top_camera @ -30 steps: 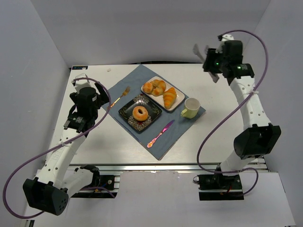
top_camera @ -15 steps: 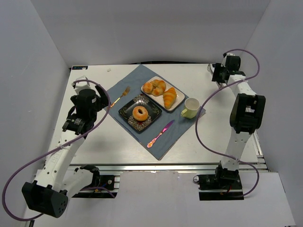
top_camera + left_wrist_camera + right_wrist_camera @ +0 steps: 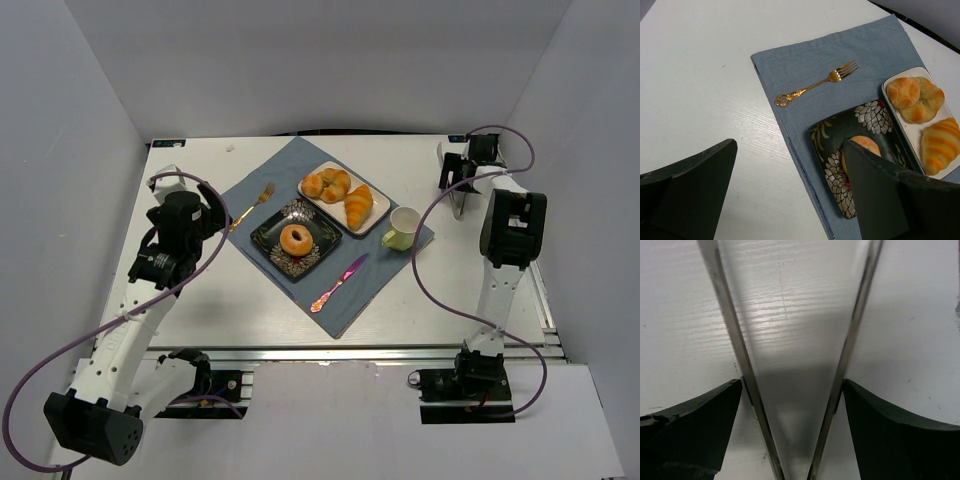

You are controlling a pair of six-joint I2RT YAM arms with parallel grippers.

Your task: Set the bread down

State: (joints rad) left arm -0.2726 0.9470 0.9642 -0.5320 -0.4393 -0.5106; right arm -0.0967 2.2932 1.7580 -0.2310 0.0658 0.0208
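The bread (image 3: 297, 239) is a golden ring-shaped bun lying flat on the black flowered plate (image 3: 268, 232). In the left wrist view the bread (image 3: 863, 144) peeks out from behind my right-hand finger, on the same plate (image 3: 867, 116). My left gripper (image 3: 213, 220) (image 3: 790, 145) hangs open and empty above the bare table, just left of the blue cloth. My right gripper (image 3: 458, 182) (image 3: 792, 382) is low over the back right of the table. Its jaws are wide, and the two arms of the metal tongs (image 3: 735, 340) (image 3: 458, 203) lie against its pads, spread in a V.
A white tray (image 3: 381, 206) behind the plate holds round rolls and a croissant. A pale green cup (image 3: 402, 228) stands on the blue cloth (image 3: 360, 300). On the cloth also lie a gold fork (image 3: 255, 200) (image 3: 815, 86) and a pink-handled knife (image 3: 340, 282).
The right arm has swung down from high in the air to the back right of the table, and its jaws have spread wide around the tongs. The left arm drew back slightly.
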